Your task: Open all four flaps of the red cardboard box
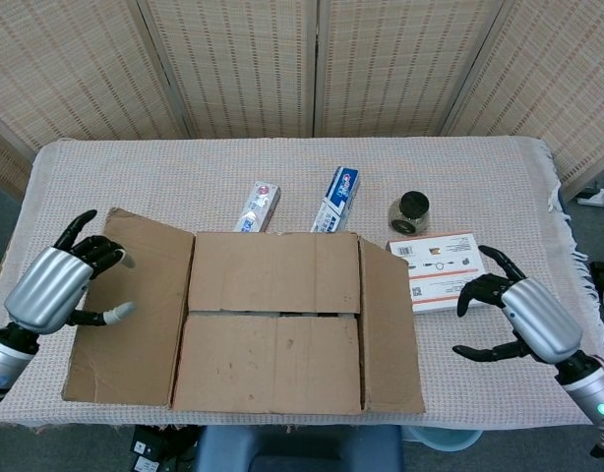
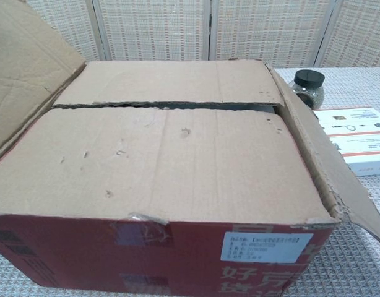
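Observation:
The red cardboard box point(image 1: 272, 329) point(image 2: 177, 253) stands at the table's near edge. Its left flap point(image 1: 130, 305) point(image 2: 23, 68) is folded out to the left. Its right flap point(image 1: 389, 329) point(image 2: 326, 167) is folded out to the right. The far inner flap point(image 1: 272, 272) point(image 2: 171, 81) and the near inner flap point(image 1: 271, 361) point(image 2: 159, 164) lie flat over the box, meeting at a narrow gap. My left hand point(image 1: 56, 290) is open at the left flap's outer edge, fingertips over it. My right hand point(image 1: 518, 317) hovers open to the right of the box. Neither hand shows in the chest view.
Two toothpaste boxes point(image 1: 257, 206) point(image 1: 335, 199) lie behind the box. A dark-lidded jar point(image 1: 408, 212) point(image 2: 307, 86) and a flat white carton point(image 1: 443, 270) point(image 2: 357, 139) sit at the right. A folding screen point(image 1: 312, 64) stands behind the table.

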`<act>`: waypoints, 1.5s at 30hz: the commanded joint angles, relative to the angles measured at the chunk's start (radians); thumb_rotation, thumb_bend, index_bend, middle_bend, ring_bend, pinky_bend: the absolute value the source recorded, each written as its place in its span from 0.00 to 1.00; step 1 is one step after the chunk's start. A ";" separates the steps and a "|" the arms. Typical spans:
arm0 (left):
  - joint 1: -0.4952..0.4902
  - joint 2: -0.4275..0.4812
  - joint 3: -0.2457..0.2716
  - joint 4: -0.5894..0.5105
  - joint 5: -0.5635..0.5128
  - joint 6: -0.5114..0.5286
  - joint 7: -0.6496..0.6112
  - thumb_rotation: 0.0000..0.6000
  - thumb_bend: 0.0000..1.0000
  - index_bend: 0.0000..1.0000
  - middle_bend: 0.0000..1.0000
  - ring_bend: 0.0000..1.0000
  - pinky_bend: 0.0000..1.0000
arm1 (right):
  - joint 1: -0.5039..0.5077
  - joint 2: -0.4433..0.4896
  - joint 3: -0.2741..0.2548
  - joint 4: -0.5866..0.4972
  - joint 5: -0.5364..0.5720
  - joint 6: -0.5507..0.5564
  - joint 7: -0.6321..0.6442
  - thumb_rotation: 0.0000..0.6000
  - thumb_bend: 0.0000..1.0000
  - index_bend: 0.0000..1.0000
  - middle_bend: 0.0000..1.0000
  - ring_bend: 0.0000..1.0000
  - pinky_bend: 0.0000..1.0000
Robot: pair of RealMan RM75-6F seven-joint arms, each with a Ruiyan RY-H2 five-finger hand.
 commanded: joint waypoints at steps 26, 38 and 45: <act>0.027 -0.149 -0.011 -0.028 -0.078 -0.062 0.117 0.66 0.25 0.16 0.27 0.25 0.00 | 0.317 -0.341 0.151 -0.036 0.233 -0.401 -0.512 0.75 0.00 0.05 0.11 0.17 0.02; 0.043 -0.143 -0.002 -0.041 -0.057 -0.066 0.121 0.66 0.25 0.17 0.27 0.24 0.00 | 0.390 -0.487 0.174 0.042 0.329 -0.423 -0.718 0.78 0.06 0.05 0.11 0.16 0.01; 0.048 -0.143 -0.003 -0.036 -0.053 -0.066 0.113 0.66 0.25 0.17 0.27 0.24 0.00 | 0.404 -0.549 0.169 0.092 0.338 -0.393 -0.797 0.78 0.07 0.05 0.11 0.17 0.01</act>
